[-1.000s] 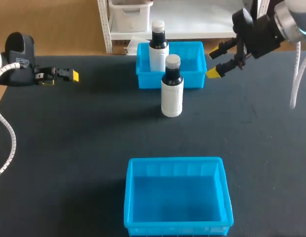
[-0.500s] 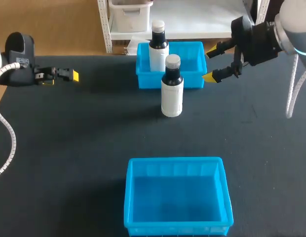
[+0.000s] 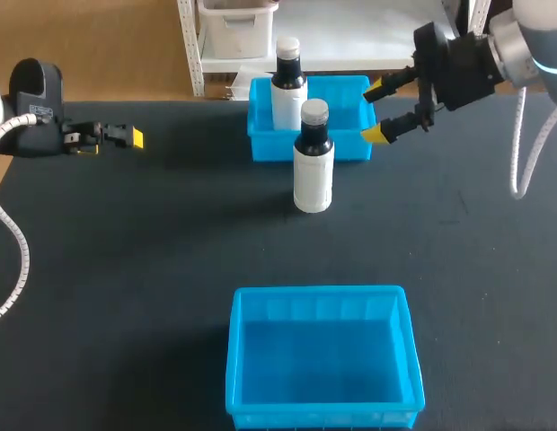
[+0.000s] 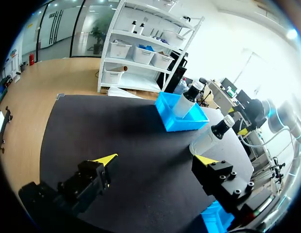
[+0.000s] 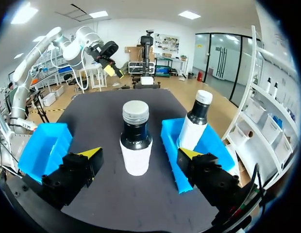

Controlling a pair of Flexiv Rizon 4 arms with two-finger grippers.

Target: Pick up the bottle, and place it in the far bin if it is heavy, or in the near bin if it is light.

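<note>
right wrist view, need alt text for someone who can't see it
The right gripper is open, with a white bottle standing on the black table just ahead of it. A second bottle stands in the far blue bin to one side; the near blue bin sits on the other side.

My desk (image 3: 126, 269) is dark and flat. On it sit a blue far bin (image 3: 269, 146) and a blue near bin (image 3: 322, 415), well apart. A bottle (image 3: 313, 175) stands upright between them, just before the far bin.
</note>
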